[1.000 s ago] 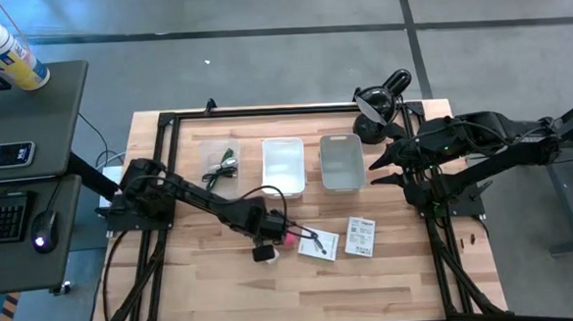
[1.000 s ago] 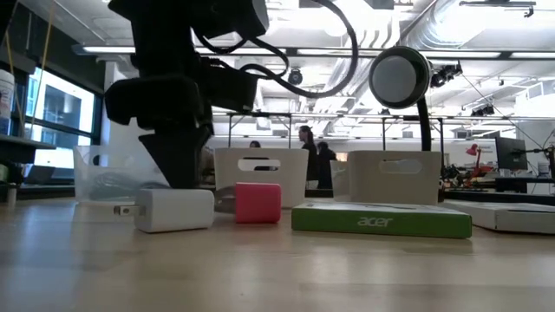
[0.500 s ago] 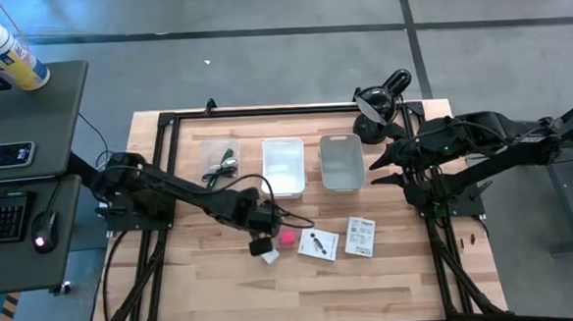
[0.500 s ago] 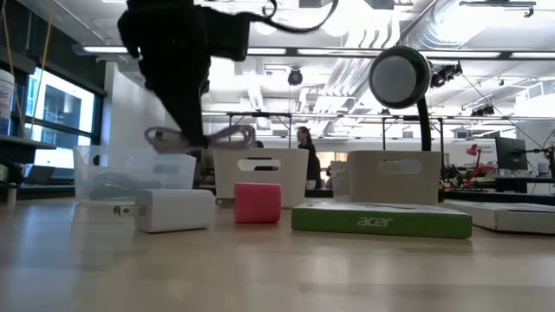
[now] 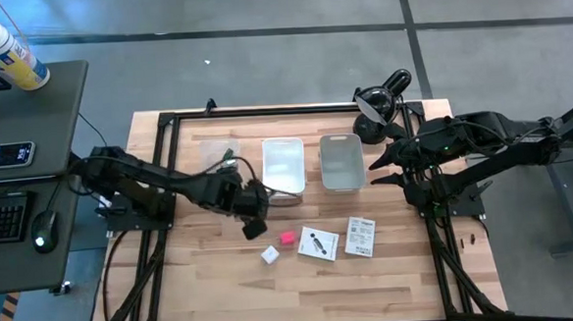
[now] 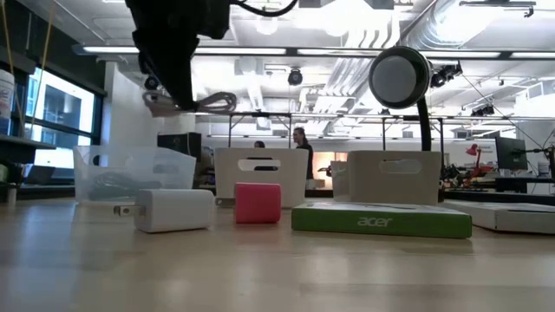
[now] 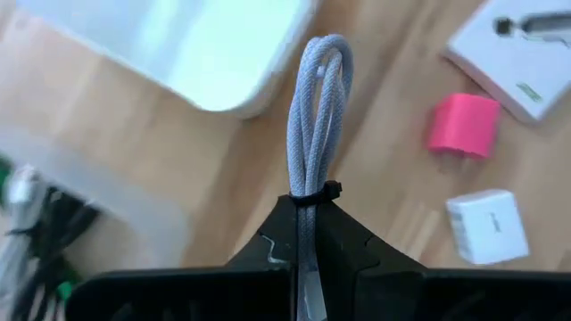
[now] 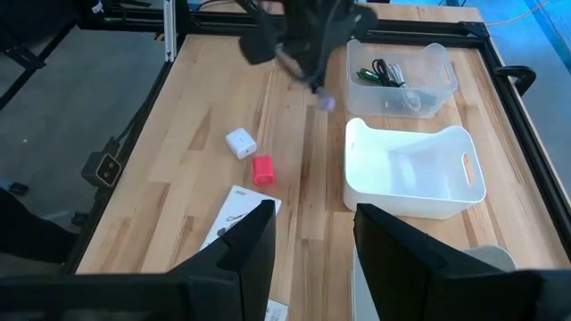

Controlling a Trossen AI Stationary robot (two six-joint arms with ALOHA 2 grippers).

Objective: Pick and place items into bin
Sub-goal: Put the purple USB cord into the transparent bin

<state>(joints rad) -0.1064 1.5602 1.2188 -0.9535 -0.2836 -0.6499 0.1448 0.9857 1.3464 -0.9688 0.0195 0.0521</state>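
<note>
you're looking at a pale wooden table [image 5: 303,287] framed by black rails, with an open workshop behind it in the low view, where a person [image 6: 301,147] stands far back. a clear bin [image 5: 220,162] holding cables, a white bin [image 5: 284,167] and a grey bin [image 5: 343,162] sit in a row. nearer the front edge lie a small white cube [image 5: 270,254], a pink piece [image 5: 288,238] just beside it, and two white printed packets [image 5: 318,242] [image 5: 361,236].

your left gripper [image 7: 308,259] is clamped on a looped grey braided cable [image 7: 312,107], bound by a black tie, raised off the table; it seems to hang beside the white bin's near corner, though the high view hides the cable itself.

your right gripper [image 5: 385,168] waits by the grey bin, fingers spread and empty.
</note>
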